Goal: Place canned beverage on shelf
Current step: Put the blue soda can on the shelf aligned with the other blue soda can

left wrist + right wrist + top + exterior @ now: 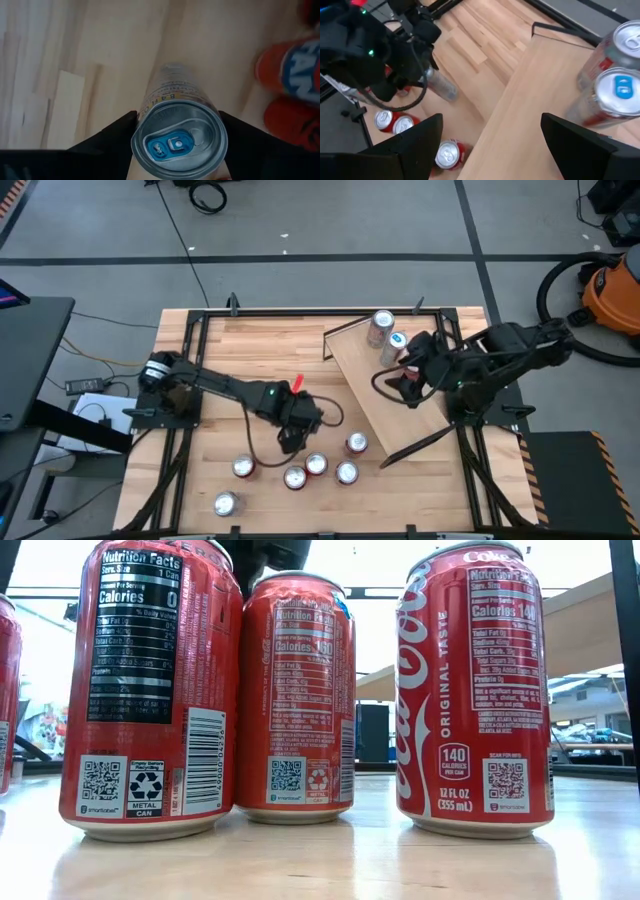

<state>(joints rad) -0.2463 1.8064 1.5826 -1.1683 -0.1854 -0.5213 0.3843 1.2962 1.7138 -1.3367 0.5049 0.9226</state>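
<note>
A slim silver beverage can with a blue pull tab sits gripped between the left gripper's jaws above the light butcher-block surface, near the loose red cans.

High view: the long light-wood shelf plank with thin black end rails lies angled on the surface's right side, two cans standing at its far end. The right gripper hovers over the plank beside them.

Low view: four red soda cans stand upright side by side.

Left wrist view: both dark fingers press the silver can's sides; red cans lie blurred nearby.

Right wrist view: the right jaws stand open, empty, over the plank, the two cans ahead.
</note>
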